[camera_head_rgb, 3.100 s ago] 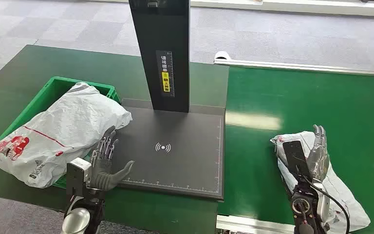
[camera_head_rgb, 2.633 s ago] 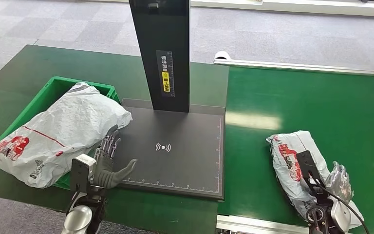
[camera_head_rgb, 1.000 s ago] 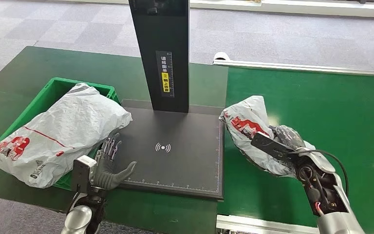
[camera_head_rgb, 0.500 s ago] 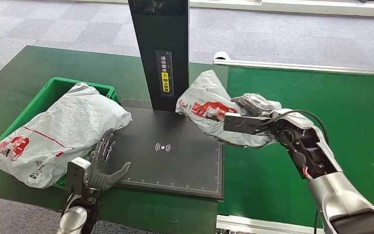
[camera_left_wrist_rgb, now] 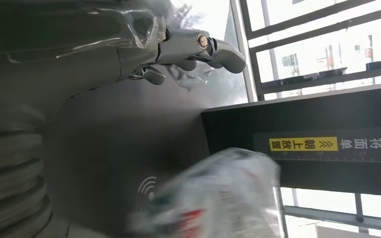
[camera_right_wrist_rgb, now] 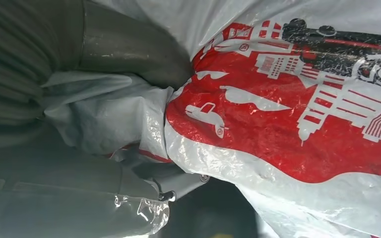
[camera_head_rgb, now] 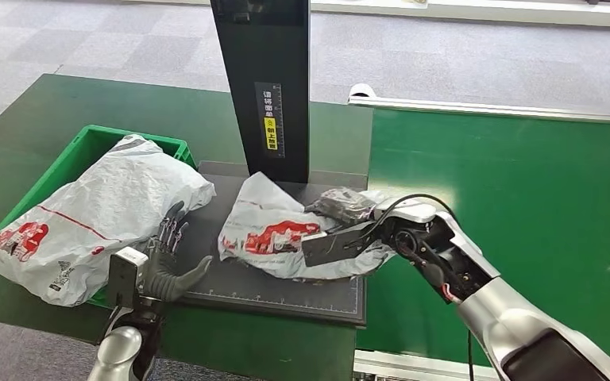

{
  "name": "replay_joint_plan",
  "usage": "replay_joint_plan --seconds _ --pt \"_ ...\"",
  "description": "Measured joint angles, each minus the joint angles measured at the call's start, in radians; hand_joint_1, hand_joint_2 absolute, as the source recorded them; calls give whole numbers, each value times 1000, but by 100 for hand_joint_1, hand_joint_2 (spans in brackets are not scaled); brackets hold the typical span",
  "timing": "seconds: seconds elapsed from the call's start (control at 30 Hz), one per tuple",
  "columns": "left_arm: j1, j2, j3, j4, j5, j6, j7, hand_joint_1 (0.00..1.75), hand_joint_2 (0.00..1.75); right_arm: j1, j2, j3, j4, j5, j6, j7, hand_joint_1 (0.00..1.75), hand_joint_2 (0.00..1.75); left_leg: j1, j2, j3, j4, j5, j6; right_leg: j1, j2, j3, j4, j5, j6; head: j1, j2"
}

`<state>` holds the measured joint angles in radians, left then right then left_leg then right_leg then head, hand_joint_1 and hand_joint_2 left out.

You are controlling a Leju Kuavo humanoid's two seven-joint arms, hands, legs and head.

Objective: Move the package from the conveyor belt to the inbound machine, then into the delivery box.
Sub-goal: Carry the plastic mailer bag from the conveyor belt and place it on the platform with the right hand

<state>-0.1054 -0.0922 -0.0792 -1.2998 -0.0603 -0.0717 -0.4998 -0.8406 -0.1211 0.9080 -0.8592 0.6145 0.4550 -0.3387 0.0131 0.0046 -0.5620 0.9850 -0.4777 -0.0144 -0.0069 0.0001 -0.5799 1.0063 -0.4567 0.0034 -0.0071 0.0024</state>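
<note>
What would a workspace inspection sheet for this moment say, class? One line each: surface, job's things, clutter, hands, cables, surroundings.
Surface: green table beside the green conveyor belt, which is bare.
Job's things: white package with red print over the dark inbound machine platform; green delivery box holds a larger white bag.
Clutter: nothing seen.
Hands: right hand grips the package; left hand holds nothing, fingers apart, at the platform's near left corner.
Cables: black cable looping over the right wrist.
Surroundings: grey carpet tiles; windows in the left wrist view.
</note>
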Motion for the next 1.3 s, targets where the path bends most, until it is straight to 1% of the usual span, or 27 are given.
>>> replay_joint_plan --seconds 0.07,0.13,0.27,0.33,0.53,0.57,0.6,0.67,0.7,0.73,0.83,0.9,0.97,1.03,1.1,1.13,1.17,1.23,1.3 --pt "-21 0 -7 18 0 0 0 0 175 9 38 46 47 -15 0 -9 175 175 1 0 0 0 0 0 1 0 0 0 0 0 0 0" --pt "-35 0 -15 34 1 0 0 0 175 20 73 89 110 -26 -24 -9 175 175 1 0 0 0 0 0 1 0 0 0 0 0 0 0" --pt "-43 0 -29 56 10 2 -3 0 175 30 125 140 238 -37 -118 6 175 175 1 1 0 0 0 0 1 0 0 0 0 0 0 0" --pt "-44 1 -32 61 12 3 -3 0 175 25 141 152 280 -39 -140 7 175 175 1 1 1 0 0 0 1 1 0 0 0 0 0 0" --pt "-44 2 -38 70 12 3 -4 0 175 7 170 168 346 -40 -143 7 175 175 1 1 6 0 0 -1 1 1 4 0 0 0 0 0" --pt "-44 2 -38 71 12 3 -4 0 175 5 173 169 352 -40 -143 7 171 175 1 1 6 0 0 -1 1 1 5 0 0 0 0 0" --pt "-44 2 -39 71 12 4 -4 0 175 3 175 170 357 -40 -145 8 137 175 1 1 7 0 0 -1 1 1 6 0 0 0 0 0" --pt "-43 2 -39 72 12 14 -9 0 175 2 179 171 365 -29 -176 21 50 175 1 1 8 0 0 -1 1 1 7 0 0 0 0 0" --pt "-41 3 -39 71 11 25 -13 0 175 2 181 173 369 -20 -212 36 10 175 1 2 8 0 0 -1 1 1 7 0 0 0 0 0" --pt "-39 3 -39 69 10 36 -17 0 175 2 184 174 373 -11 -256 51 0 175 1 2 9 0 0 -1 1 1 7 0 0 0 0 0" --pt "-31 9 -42 58 14 50 -21 0 175 2 185 169 385 -2 -363 72 0 175 1 1 8 0 1 0 1 0 7 0 0 0 0 0" --pt "-30 14 -45 54 21 51 -20 0 175 2 181 154 388 0 -421 65 0 175 1 1 7 0 1 0 1 0 7 0 0 0 0 0" --pt "-26 19 -48 47 27 54 -20 0 175 4 174 131 383 7 -500 54 0 175 1 1 7 0 1 0 1 0 7 0 0 0 0 0" --pt "-15 23 -48 35 32 57 -19 0 175 14 163 94 356 18 -606 44 0 175 0 1 6 0 1 0 1 0 6 0 0 0 0 0" --pt "0 27 -48 22 34 58 -19 0 175 35 148 35 298 6 -711 21 0 175 0 0 5 0 1 0 1 0 5 0 0 0 0 0" --pt "6 27 -48 16 35 57 -19 0 175 50 141 -1 259 -11 -746 3 0 175 1 0 4 0 0 0 1 0 4 0 0 0 0 0" --pt "11 28 -48 11 36 57 -19 0 175 66 135 -40 217 -30 -767 -15 0 175 1 0 4 0 0 0 1 0 3 0 0 0 0 0" --pt "15 28 -48 4 36 56 -19 0 175 99 124 -117 136 -68 -772 -45 0 175 1 0 2 0 0 0 1 0 2 0 0 0 0 0" --pt "15 28 -48 2 36 55 -19 0 175 129 117 -184 69 -143 -718 -80 0 175 1 0 2 0 0 0 1 0 1 0 0 0 0 0"
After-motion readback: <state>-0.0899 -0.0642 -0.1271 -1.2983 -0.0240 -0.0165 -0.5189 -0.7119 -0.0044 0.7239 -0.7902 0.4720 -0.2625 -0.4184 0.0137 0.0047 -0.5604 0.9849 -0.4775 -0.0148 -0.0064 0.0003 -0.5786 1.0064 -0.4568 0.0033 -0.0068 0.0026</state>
